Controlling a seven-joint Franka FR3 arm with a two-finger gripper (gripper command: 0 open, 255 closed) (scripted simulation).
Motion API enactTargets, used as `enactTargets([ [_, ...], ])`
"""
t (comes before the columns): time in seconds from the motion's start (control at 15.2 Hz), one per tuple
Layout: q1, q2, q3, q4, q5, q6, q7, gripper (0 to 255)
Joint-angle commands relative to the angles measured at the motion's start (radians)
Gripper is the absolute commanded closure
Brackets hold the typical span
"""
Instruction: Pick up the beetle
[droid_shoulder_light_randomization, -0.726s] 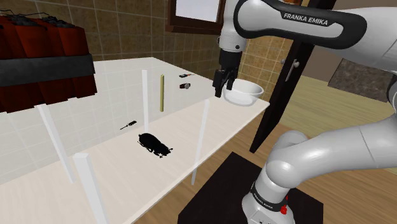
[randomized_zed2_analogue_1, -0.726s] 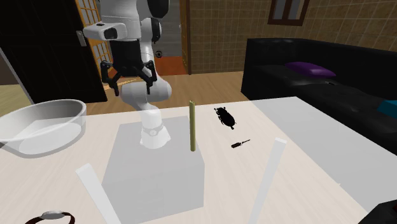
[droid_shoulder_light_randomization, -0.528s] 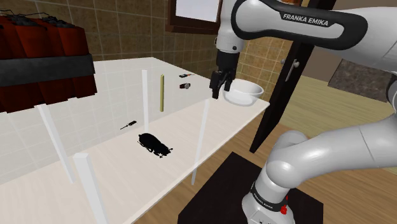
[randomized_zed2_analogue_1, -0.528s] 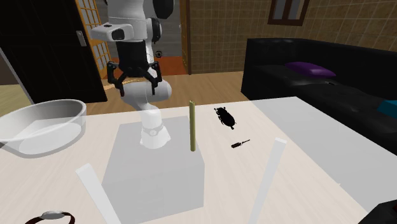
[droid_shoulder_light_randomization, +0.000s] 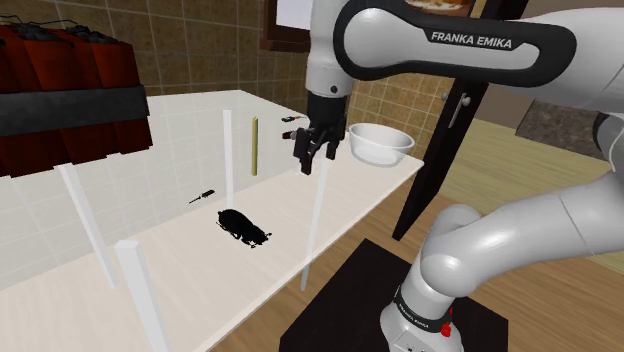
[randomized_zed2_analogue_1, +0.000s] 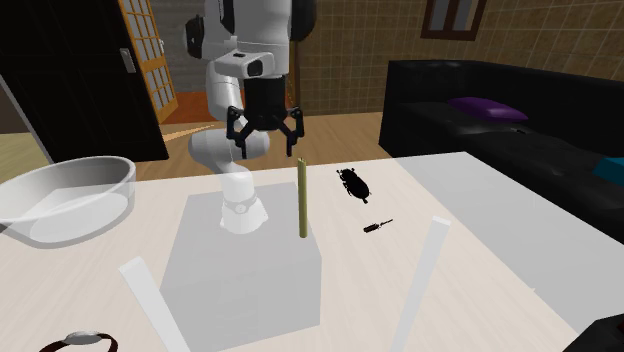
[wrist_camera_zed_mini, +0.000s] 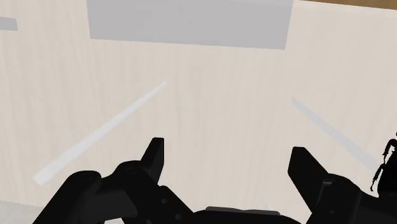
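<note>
Pointing down over the table (droid_shoulder_light_randomization: 275, 200), the gripper (droid_shoulder_light_randomization: 317, 160) gapes empty, apart from the beetle (droid_shoulder_light_randomization: 243, 226).

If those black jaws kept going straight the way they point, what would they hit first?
Most likely the bare pale tabletop: the wrist view shows nothing else ahead between the open jaws. The beetle lies off to the side.

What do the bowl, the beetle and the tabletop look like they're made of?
Bowl: probably glass or clear plastic; its pale walls look translucent, with a soft sheen.
Beetle: flat black all over with no highlights, so the material cannot be told.
Tabletop: pale wood or a wood-look laminate; fine straight grain lines, matte finish.
</note>
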Motion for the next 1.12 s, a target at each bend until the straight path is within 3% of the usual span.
enactTargets([
  [0.0, 0.009, 0.029, 0.048, 0.009, 0.025, 0.027, 0.056, 0],
  [0.46, 0.022, 0.169, 0.213, 0.086, 0.074, 0.114, 0.243, 0],
  [0.86, 0.012, 0.337, 0.362, 0.199, 0.056, 0.182, 0.418, 0],
  [1.06, 0.013, 0.35, 0.374, 0.182, 0.054, 0.213, 0.431, 0],
])
